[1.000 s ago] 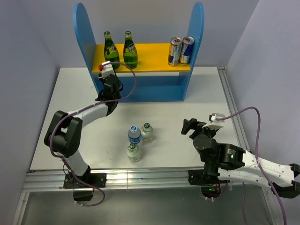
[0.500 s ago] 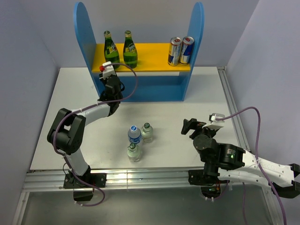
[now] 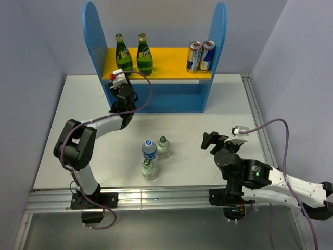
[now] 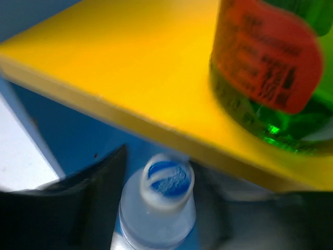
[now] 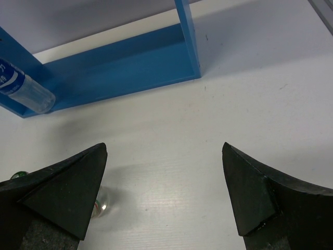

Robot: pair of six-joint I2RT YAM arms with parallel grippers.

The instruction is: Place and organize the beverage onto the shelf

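The shelf (image 3: 171, 63) stands at the back of the table, its blue base also in the right wrist view (image 5: 119, 67). My left gripper (image 3: 124, 92) reaches into the lower tier at its left end. In the left wrist view it (image 4: 161, 182) is opening around a clear water bottle (image 4: 158, 208) with a blue cap, just under the yellow board (image 4: 119, 67). That bottle also shows in the right wrist view (image 5: 26, 91). My right gripper (image 3: 216, 140) is open and empty over the table (image 5: 164, 192).
Two green glass bottles (image 3: 123, 54) (image 3: 144, 54) and two cans (image 3: 194, 57) (image 3: 207, 55) stand on the yellow board. On the table stand a blue-capped water bottle (image 3: 149, 149) and two small green-capped bottles (image 3: 163, 147) (image 3: 148, 169).
My left arm has pushed slightly farther toward the shelf's lower tier with the bottle. The right arm has not moved.
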